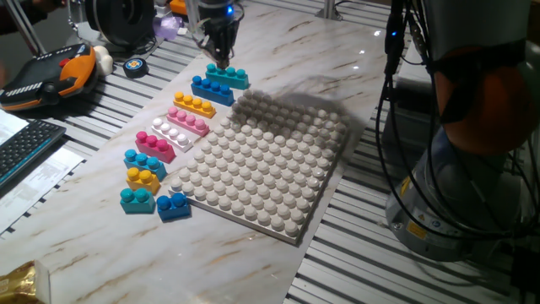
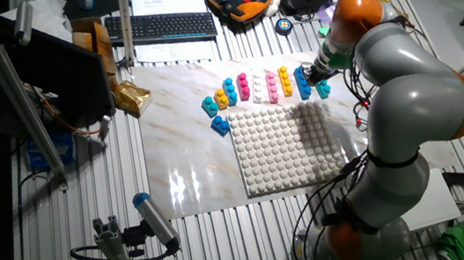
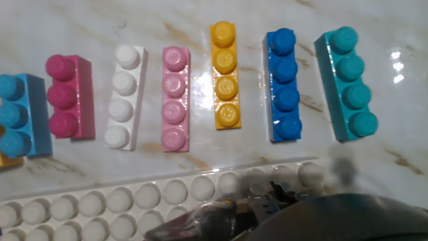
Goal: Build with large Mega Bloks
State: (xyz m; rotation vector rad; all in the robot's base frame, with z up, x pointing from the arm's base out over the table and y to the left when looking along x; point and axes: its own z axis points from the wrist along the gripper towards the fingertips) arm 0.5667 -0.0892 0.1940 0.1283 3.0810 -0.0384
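Note:
Six large Mega Bloks lie side by side on the marble top: teal [image 3: 349,84], blue [image 3: 284,85], orange-yellow [image 3: 225,75], pink [image 3: 175,98], white [image 3: 125,97] and magenta [image 3: 67,97]. My gripper [image 1: 222,61] hangs well above the teal brick [image 1: 226,78] at the far end of the row, beside the blue brick [image 1: 211,90]. In the other fixed view the gripper [image 2: 317,70] is over the same end. Its fingers taper close together and their gap does not show. Nothing is seen held.
The big grey-white studded baseplate [image 1: 261,160] lies right of the row, its edge [image 3: 134,201] near the bricks. Several short bricks [image 1: 143,179] sit at the near end. A keyboard [image 2: 160,25], a pendant [image 1: 51,72] and the arm's base [image 2: 361,235] surround the slab.

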